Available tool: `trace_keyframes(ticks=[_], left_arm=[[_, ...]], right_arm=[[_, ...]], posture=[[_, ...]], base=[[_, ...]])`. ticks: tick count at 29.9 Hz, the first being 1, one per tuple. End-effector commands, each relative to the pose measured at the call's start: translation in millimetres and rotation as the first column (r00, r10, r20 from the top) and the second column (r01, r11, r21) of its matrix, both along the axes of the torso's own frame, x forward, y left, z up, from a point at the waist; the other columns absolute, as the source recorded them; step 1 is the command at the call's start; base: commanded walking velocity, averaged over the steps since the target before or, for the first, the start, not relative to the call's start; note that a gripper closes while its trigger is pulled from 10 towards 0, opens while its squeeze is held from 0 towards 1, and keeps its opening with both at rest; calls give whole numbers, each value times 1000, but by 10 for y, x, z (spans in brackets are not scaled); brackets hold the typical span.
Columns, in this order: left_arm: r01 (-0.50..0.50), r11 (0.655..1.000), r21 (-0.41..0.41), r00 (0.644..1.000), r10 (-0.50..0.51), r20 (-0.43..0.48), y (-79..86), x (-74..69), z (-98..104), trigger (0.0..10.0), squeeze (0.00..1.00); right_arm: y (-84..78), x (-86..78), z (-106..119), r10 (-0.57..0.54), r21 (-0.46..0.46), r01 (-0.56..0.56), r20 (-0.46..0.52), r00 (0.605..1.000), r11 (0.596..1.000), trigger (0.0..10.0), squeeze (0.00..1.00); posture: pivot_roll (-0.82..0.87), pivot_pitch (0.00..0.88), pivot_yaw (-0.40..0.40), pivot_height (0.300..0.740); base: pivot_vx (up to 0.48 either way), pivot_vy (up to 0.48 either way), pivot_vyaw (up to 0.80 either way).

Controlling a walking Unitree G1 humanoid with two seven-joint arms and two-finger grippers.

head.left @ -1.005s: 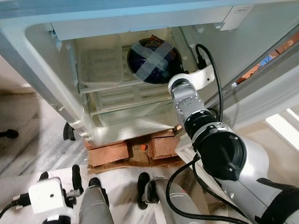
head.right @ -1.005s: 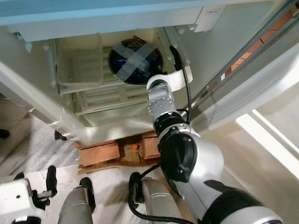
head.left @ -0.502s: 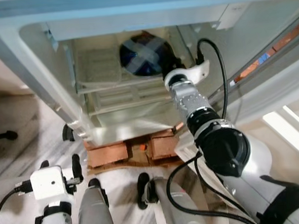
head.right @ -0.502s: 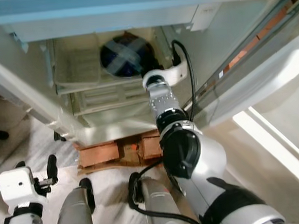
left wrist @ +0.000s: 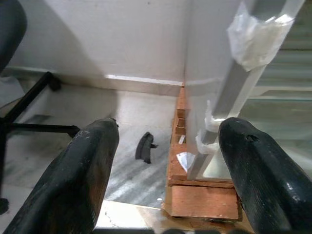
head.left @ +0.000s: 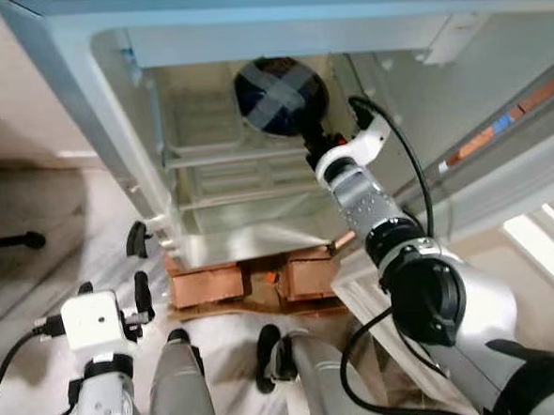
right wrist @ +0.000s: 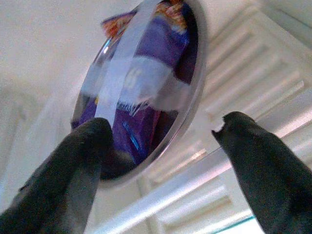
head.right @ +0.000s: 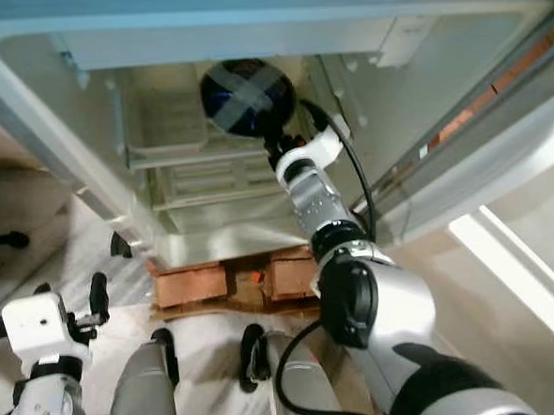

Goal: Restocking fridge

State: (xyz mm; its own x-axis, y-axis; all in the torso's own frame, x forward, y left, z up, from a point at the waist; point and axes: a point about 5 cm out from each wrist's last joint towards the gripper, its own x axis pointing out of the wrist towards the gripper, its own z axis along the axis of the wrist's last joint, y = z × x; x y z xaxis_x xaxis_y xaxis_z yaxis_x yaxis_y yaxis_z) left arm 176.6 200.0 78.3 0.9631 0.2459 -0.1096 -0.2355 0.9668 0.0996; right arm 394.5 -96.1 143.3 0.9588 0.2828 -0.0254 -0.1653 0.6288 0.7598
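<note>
Reaching slightly less deep than a second ago, our right gripper (right wrist: 161, 141) hangs open at the taped bowl (head.left: 281, 96) on the fridge shelf (head.left: 219, 155), gripping nothing. Our left gripper (left wrist: 165, 165) idles wide open and empty near the floor (left wrist: 122, 141).

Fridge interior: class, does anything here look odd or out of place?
Yes. The round bowl on the fridge shelf is sealed with crossed strips of tape, a purple packet inside. The fridge itself stands on bricks. The right end effector is open beside the bowl.
</note>
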Motion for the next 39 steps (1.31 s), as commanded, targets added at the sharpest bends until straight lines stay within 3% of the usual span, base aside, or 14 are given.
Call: trace_keyframes(ticks=[1, 6, 7, 8, 9, 10, 13, 17, 22, 26, 27, 28, 38, 39], left_arm=[[12, 1000, -7, 1000, -12, -28, -12, -35, -72, 10000, 0], [39, 999, -12, 999, -40, -35, -29, 133, -132, 10000, 0], [43, 999, -13, 998, -44, -35, -27, 161, -139, 10000, 0], [43, 999, -13, 998, -44, -35, -27, 161, -139, 10000, 0], [51, 999, -15, 998, -52, -34, -31, 182, -146, 10000, 0], [56, 998, -20, 998, -57, -36, -38, 197, -163, 10000, 0], [65, 998, -25, 997, -66, -38, -57, 209, -188, 10000, 0], [79, 997, -23, 996, -80, -43, -77, 208, -216, 10000, 0], [83, 996, -18, 996, -84, -37, -76, 277, -219, 10000, 0], [98, 995, -19, 995, -99, -27, -99, 322, -206, 10000, 0], [118, 993, -14, 993, -118, -25, -120, 345, -206, 10000, 0], [124, 992, -12, 992, -124, -24, -126, 354, -207, 10000, 0], [117, 993, -21, 992, -118, -33, -135, 366, -254, 10000, 0], [121, 992, -21, 992, -122, -32, -148, 381, -252, 10000, 0]], right_arm=[[-88, -63, -158, 24, -78, -26, -22, 999, 997, 10000, 1000], [-106, -198, -250, 248, -313, -209, 90, 965, 927, 10000, 1000], [-100, -255, -281, 296, -352, -241, 111, 949, 905, 10000, 745], [-100, -255, -281, 296, -352, -241, 111, 949, 905, 10000, 745], [-97, -332, -308, 343, -380, -271, 136, 929, 885, 10000, 302], [-122, -450, -347, 383, -434, -284, 160, 910, 855, 10000, 0], [-162, -632, -387, 422, -482, -290, 189, 887, 827, 10000, 0], [-258, -770, -433, 363, -530, -213, 196, 911, 821, 10000, 0], [-469, -963, -470, 132, -593, 13, 201, 971, 805, 10000, 0], [-498, -999, -482, 68, -623, 74, 201, 977, 779, 10000, 0], [-484, -1011, -505, 54, -670, 102, 208, 977, 735, 10000, 0], [-443, -1025, -525, 80, -632, 68, 203, 976, 772, 10000, 0], [-464, -983, -478, 58, -680, 118, 231, 971, 724, 10000, 0], [-462, -983, -501, 46, -709, 143, 240, 970, 690, 10000, 0]], posture=[[275, 211, -142, 740], [213, 172, -115, 740], [204, 169, -112, 740], [204, 169, -112, 740], [196, 165, -109, 740], [182, 157, -104, 740], [171, 147, -100, 740], [162, 130, -99, 740], [150, 110, -78, 740], [146, 109, -72, 740], [142, 104, -70, 740], [142, 104, -70, 740], [135, 93, -64, 740], [135, 94, -58, 740]], base=[[0, 0, 0], [0, 0, 0], [0, 0, 0], [0, 0, 0], [0, 0, 0], [0, 0, 0], [0, 0, 0], [0, 0, 0], [-196, 0, 0], [-274, 0, 0], [-337, 0, 0], [-356, 0, 0], [-372, 0, 0], [-394, 0, 0]])
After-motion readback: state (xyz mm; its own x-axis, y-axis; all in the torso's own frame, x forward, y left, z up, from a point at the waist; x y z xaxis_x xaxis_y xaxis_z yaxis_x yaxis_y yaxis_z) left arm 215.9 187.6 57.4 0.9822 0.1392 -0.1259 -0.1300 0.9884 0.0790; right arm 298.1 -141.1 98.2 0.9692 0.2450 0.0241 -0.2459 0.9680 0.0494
